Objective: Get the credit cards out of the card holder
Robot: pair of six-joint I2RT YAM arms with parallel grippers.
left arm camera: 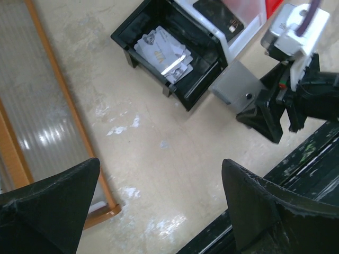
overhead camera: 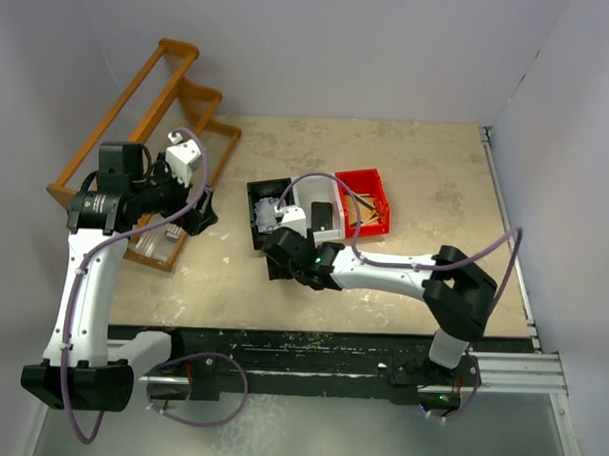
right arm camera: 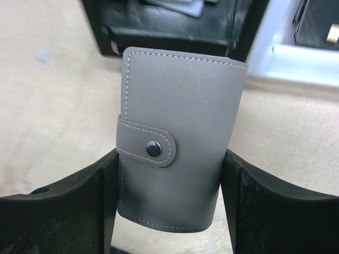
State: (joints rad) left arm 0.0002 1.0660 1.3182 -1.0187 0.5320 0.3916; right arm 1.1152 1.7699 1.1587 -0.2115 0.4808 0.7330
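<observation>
Several credit cards point(left arm camera: 161, 50) lie in the upper-centre black bin point(left arm camera: 151, 74), but the right gripper point(right arm camera: 169, 203) probably clamps the snapped-shut card holder point(right arm camera: 180, 100) so its cards can be taken out; left gripper point(left arm camera: 159, 203) gapes empty.

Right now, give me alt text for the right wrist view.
A grey card holder, strap snapped shut, is clamped between the two black fingers of the right gripper. Behind it on the tan table sit a black bin and a white bin.

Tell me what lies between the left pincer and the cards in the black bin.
Bare, scuffed tabletop, then the near wall of the black bin before the cards; nothing else. The left wrist view shows it, with the left pincer open.
</observation>
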